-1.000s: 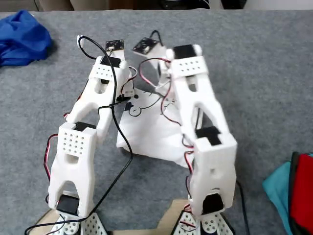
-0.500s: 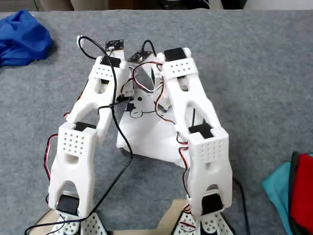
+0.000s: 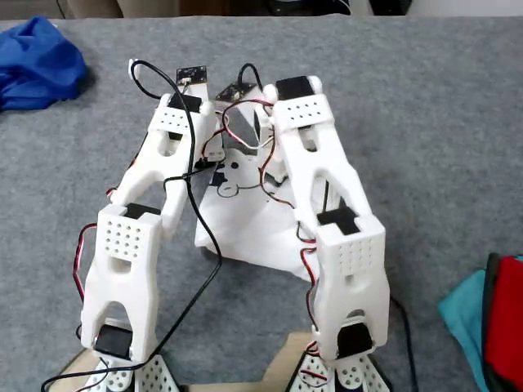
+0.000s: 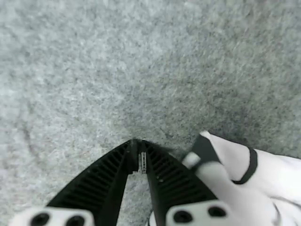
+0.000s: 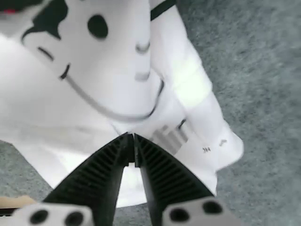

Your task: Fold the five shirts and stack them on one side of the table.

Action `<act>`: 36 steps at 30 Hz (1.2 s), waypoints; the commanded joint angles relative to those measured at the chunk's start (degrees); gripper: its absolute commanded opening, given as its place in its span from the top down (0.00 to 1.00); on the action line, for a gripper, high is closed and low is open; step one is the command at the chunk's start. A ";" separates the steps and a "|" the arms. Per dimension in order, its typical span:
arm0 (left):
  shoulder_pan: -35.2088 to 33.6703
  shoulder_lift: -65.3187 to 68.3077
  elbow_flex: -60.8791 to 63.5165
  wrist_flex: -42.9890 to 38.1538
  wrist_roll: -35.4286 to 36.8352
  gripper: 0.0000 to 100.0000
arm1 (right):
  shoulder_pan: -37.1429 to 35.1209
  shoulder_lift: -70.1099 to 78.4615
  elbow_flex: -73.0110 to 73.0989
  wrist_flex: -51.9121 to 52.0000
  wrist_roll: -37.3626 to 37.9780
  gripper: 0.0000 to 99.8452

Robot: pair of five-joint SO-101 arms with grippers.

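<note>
Left gripper [image 4: 136,148]: jaws closed tip to tip, nothing seen between them, low over bare grey table [image 3: 425,122] just beside the far left corner of the white shirt [image 4: 244,179]. Right gripper [image 5: 130,141]: jaws also pressed together, directly over the white shirt [image 5: 94,94] near its face print [image 5: 70,52]; impossible to tell whether a pinch of cloth is caught. White shirt [image 3: 245,229]: spread flat mid-table between and under both arms, partly doubled over, black-trimmed edge at the far side. Handling, as judged: light, limp, no stiffness; likely to sag, drag and crease on the rough table cover; not fragile; a single layer liable to slip from a shallow pinch. Best hold, as judged: hem or fold edge at two well-separated corners, one per gripper, jaws deep over the edge rather than on the flat middle. Blue shirt [image 3: 37,61]: bunched at the far left. Teal shirt [image 3: 470,314] and red shirt [image 3: 507,318]: piled together at the near right edge. Compared with a second ago: right arm [image 3: 327,180] swung left, its wrist now close beside that of the left arm [image 3: 155,163]; more of the print uncovered; left arm and the shirt's near edge unchanged.
</note>
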 commanded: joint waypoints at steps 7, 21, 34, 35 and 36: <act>-2.20 -0.48 -2.37 -0.35 0.00 0.97 | -0.22 -8.57 -1.27 0.97 -0.18 0.99; -2.29 -0.48 -2.37 -0.62 0.00 0.97 | -0.31 -10.24 13.14 -4.22 -0.44 0.99; -2.29 -0.48 -2.37 -0.70 0.00 0.97 | -0.31 -22.02 38.29 -13.63 -0.09 0.99; -2.29 -0.48 -2.37 -0.70 0.00 0.97 | -0.31 -23.08 41.10 -15.03 -0.09 0.99; -2.29 -0.48 -2.37 -0.70 0.00 0.97 | -0.31 -24.22 43.38 -16.26 0.09 0.99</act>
